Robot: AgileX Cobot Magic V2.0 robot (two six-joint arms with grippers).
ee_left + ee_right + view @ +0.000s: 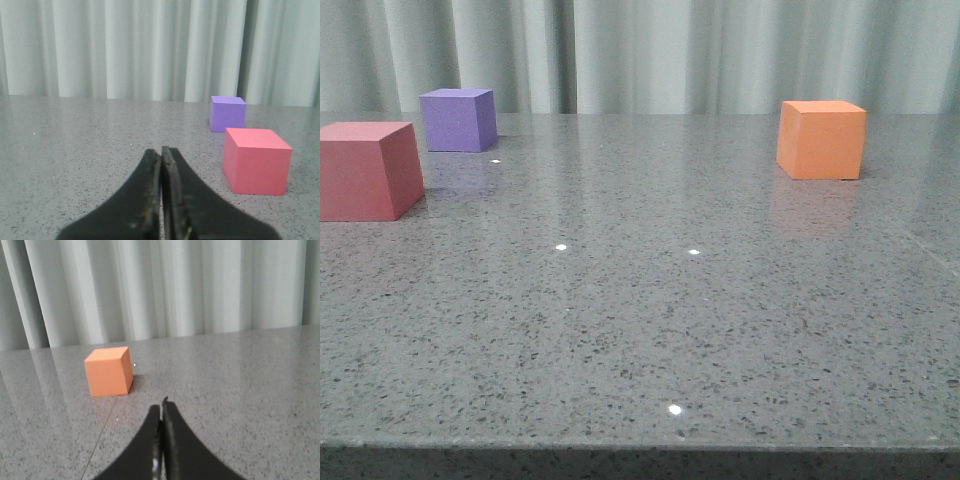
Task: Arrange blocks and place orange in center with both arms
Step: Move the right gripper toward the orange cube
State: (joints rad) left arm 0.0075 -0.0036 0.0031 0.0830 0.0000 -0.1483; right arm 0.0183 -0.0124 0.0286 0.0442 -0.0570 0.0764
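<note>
On the grey speckled table, the orange cube [821, 139] stands at the far right. The red-pink cube [365, 170] sits at the left edge, with the purple cube [459, 119] just behind it. No arm shows in the front view. My left gripper [161, 151] is shut and empty, low over the table; the red-pink cube [256, 160] and the purple cube [228, 113] lie ahead of it and to one side. My right gripper [162, 405] is also shut and empty, with the orange cube [108, 371] a short way ahead, off to the side.
A pale pleated curtain [650, 55] hangs behind the table's far edge. The table's front edge [640, 448] runs across the bottom of the front view. A thin seam [100, 440] crosses the tabletop near the orange cube.
</note>
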